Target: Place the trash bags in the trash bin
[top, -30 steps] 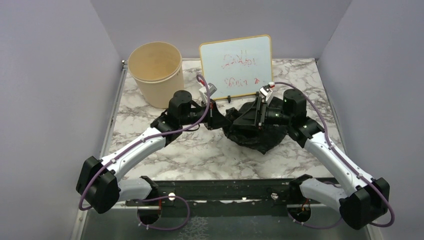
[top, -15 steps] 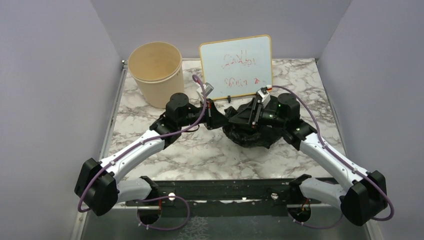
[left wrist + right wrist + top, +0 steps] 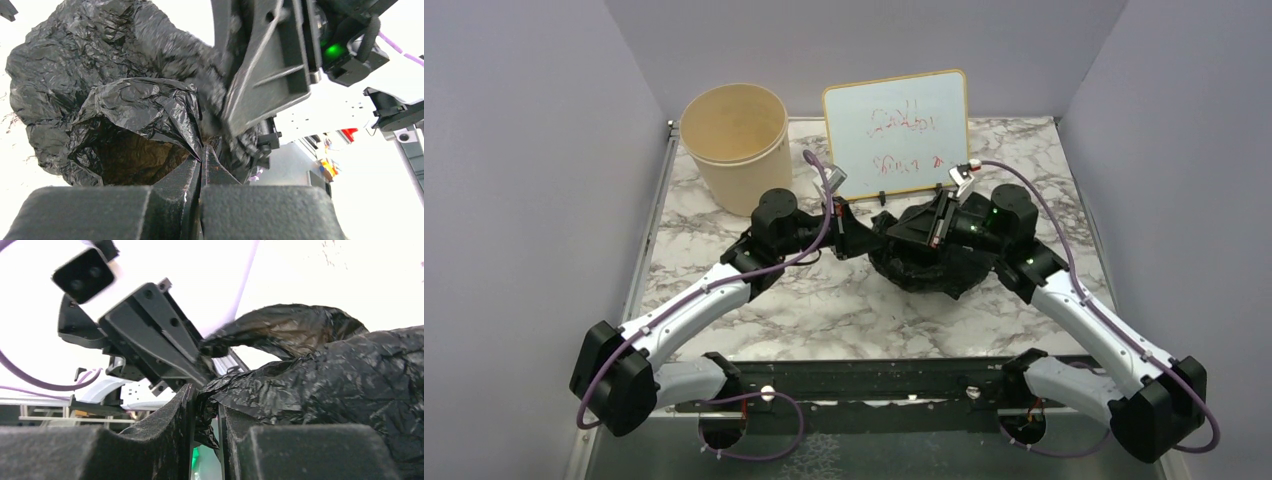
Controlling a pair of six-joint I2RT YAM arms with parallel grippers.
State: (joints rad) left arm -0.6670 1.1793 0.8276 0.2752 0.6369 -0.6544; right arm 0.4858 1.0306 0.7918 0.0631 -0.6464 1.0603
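The black crinkly trash bag (image 3: 921,272) hangs bunched over the marble table (image 3: 824,300), in front of the whiteboard. My left gripper (image 3: 870,236) reaches its left side. In the left wrist view this gripper (image 3: 202,153) is shut, pinching a thin edge of the bag (image 3: 100,75) beside a dark opening. My right gripper (image 3: 900,230) comes in from the right, tip to tip with the left one. In the right wrist view its jaws (image 3: 205,396) stand narrow with a fold of the bag (image 3: 325,375) loose between them. The cream trash bin (image 3: 736,145) stands upright at the back left, apart from both grippers.
A whiteboard (image 3: 898,133) with red writing leans just behind the bag. Purple-grey walls enclose the table on three sides. Bare marble lies between the bag and the bin and toward the near edge (image 3: 864,365).
My right gripper has narrowed from wide open around a fold of the bag. The bag has drawn into a tighter bunch. The left gripper stays shut on the bag.
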